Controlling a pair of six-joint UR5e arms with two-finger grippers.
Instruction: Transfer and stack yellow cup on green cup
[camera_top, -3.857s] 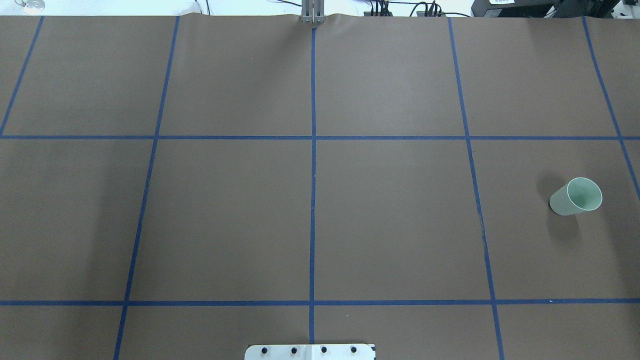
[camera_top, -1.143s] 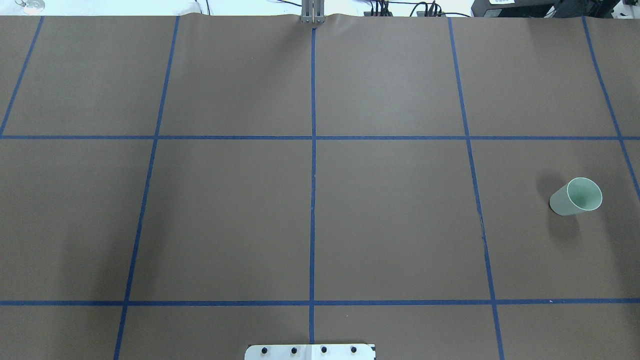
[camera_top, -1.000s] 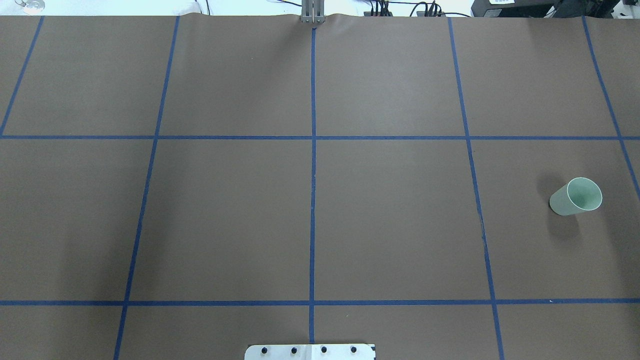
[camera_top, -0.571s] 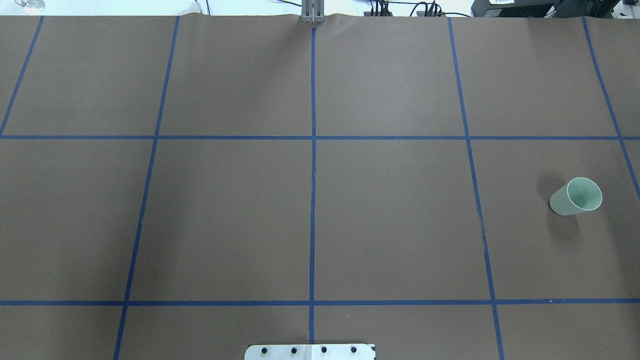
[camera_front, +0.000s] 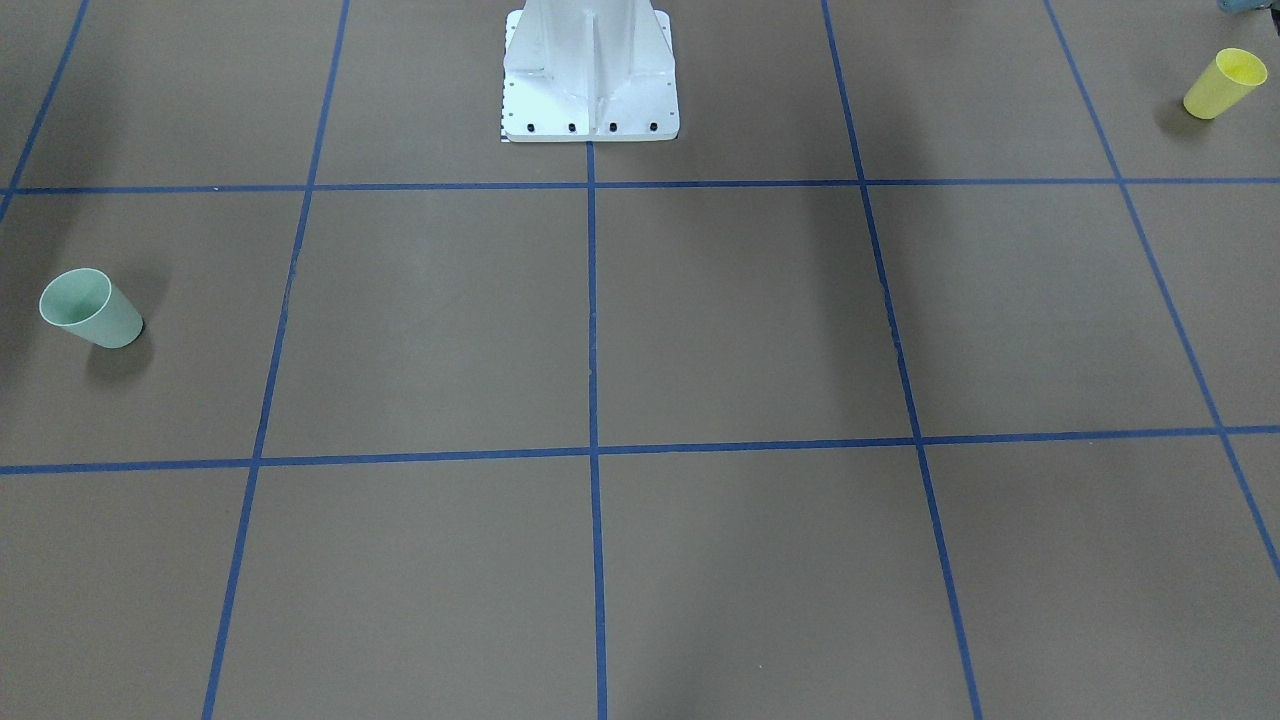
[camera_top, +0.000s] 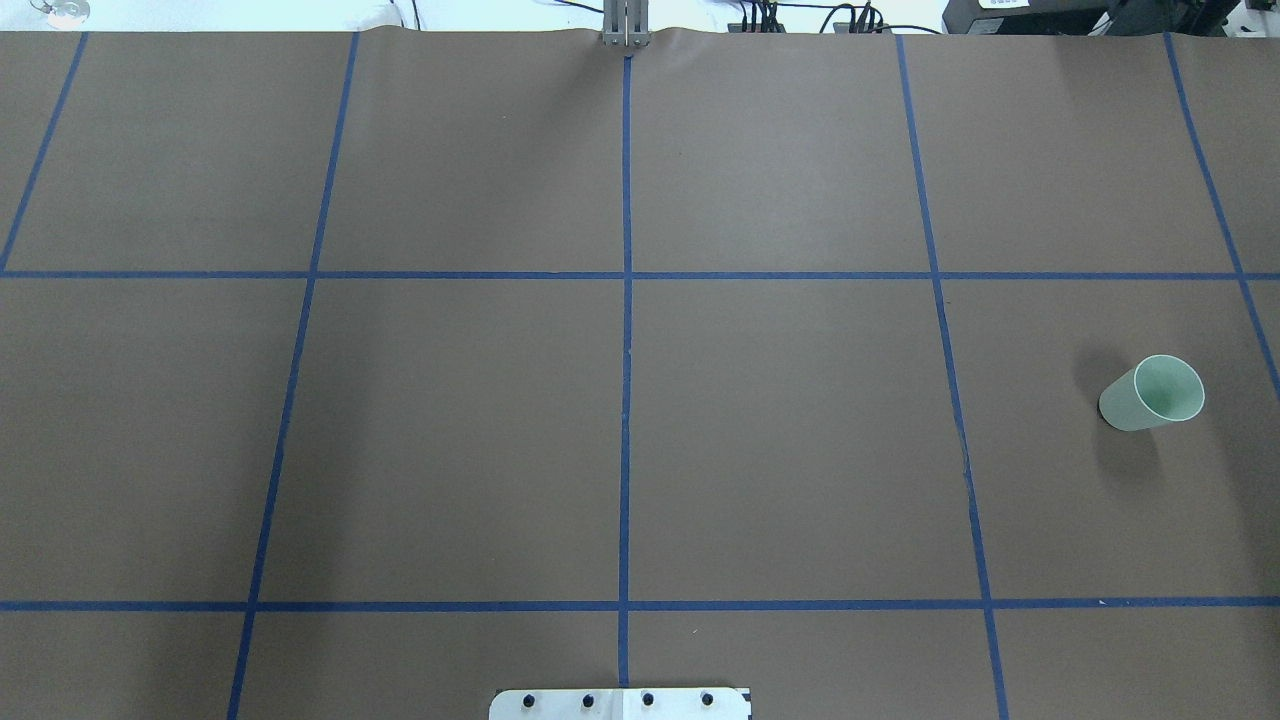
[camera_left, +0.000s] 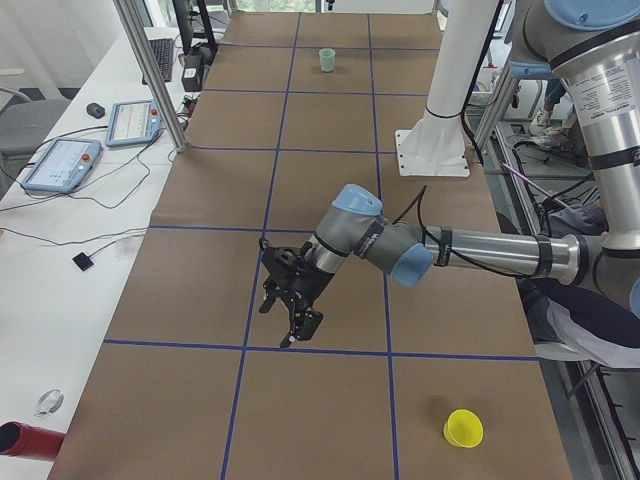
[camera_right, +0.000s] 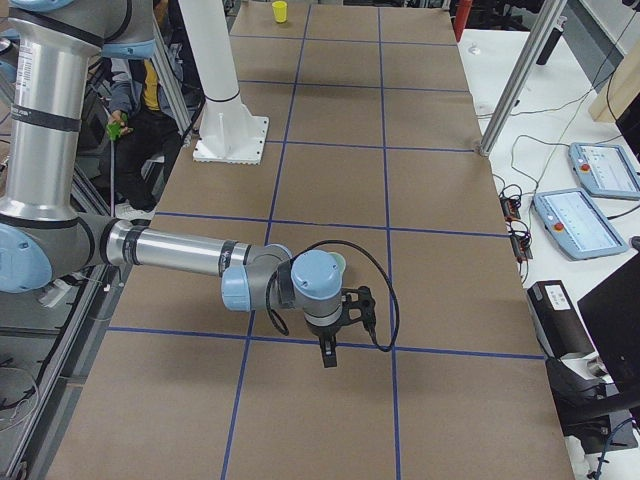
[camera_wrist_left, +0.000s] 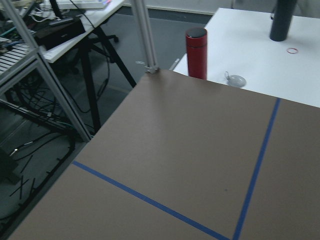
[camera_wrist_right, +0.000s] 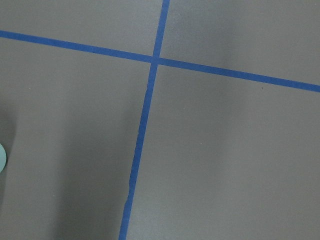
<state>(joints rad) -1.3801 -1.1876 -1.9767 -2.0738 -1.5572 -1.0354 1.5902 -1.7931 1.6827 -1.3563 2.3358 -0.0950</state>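
The yellow cup (camera_front: 1224, 83) stands upright near the table corner on my left side; it also shows in the exterior left view (camera_left: 463, 428) and far off in the exterior right view (camera_right: 279, 11). The green cup (camera_top: 1150, 393) stands upright on my right side, seen too in the front-facing view (camera_front: 90, 308). My left gripper (camera_left: 290, 328) hangs above the table, away from the yellow cup. My right gripper (camera_right: 328, 355) hangs above the table near the green cup. Both show only in side views, and both are open.
The white robot base (camera_front: 590, 80) stands at the table's near-middle edge. A red bottle (camera_wrist_left: 196, 52) and an aluminium post (camera_wrist_left: 145, 35) stand past the table's left end. Control tablets (camera_left: 60, 165) lie on the side bench.
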